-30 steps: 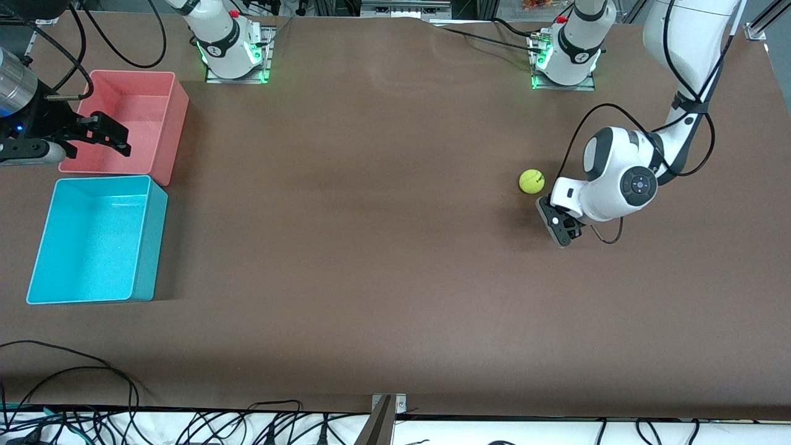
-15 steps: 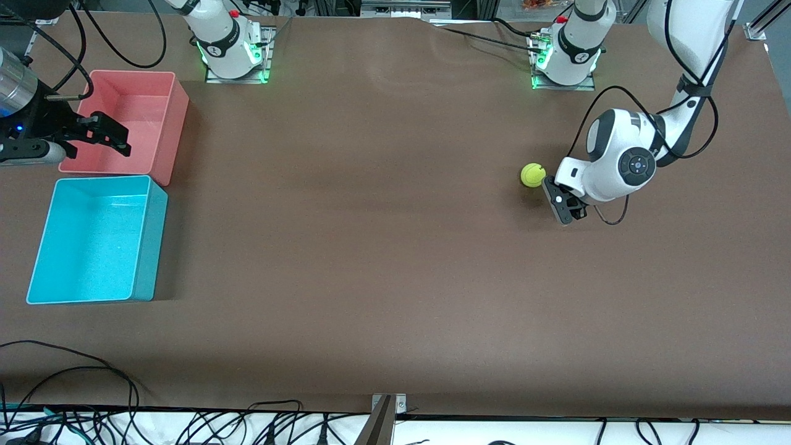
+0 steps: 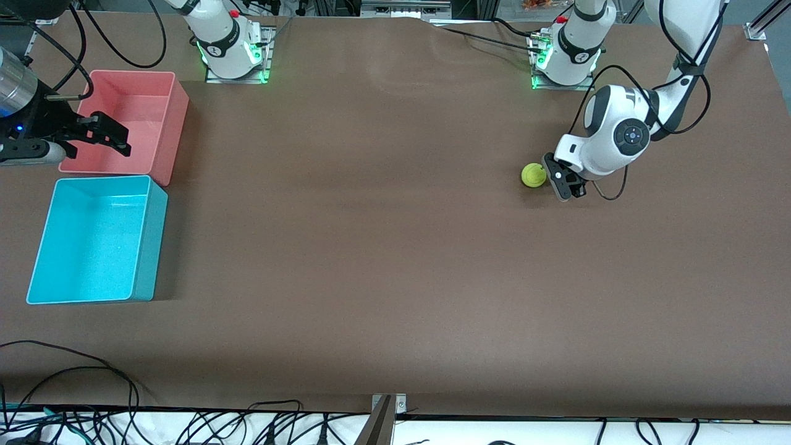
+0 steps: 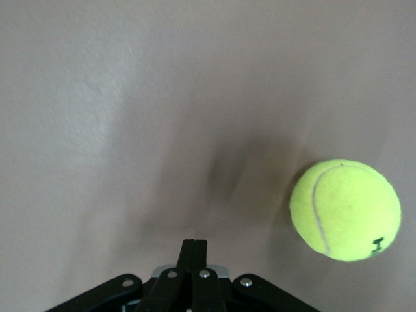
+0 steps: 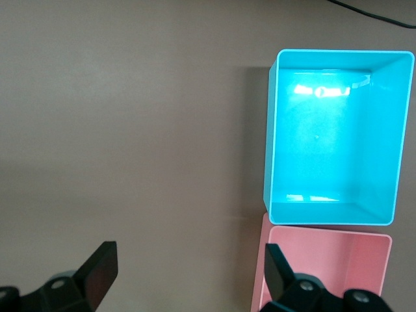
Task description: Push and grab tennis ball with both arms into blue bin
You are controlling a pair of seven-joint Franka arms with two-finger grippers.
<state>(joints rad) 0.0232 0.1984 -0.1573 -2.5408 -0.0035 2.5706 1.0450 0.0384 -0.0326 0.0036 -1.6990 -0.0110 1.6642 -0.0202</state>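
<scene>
Task barely begun: tennis ball (image 3: 532, 175) rests on the surface at the left arm's end, well apart from the empty blue bin (image 3: 37, 262), left gripper (image 3: 561, 183) pinched closed just beside it for pushing; right gripper (image 3: 105, 133) waits wide over the pink bin (image 3: 176, 102).

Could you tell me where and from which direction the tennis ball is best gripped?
Grip the tennis ball across its widest middle, coming straight down from above: it is round, rests on the bare table and would likely roll from a sideways touch.
</scene>
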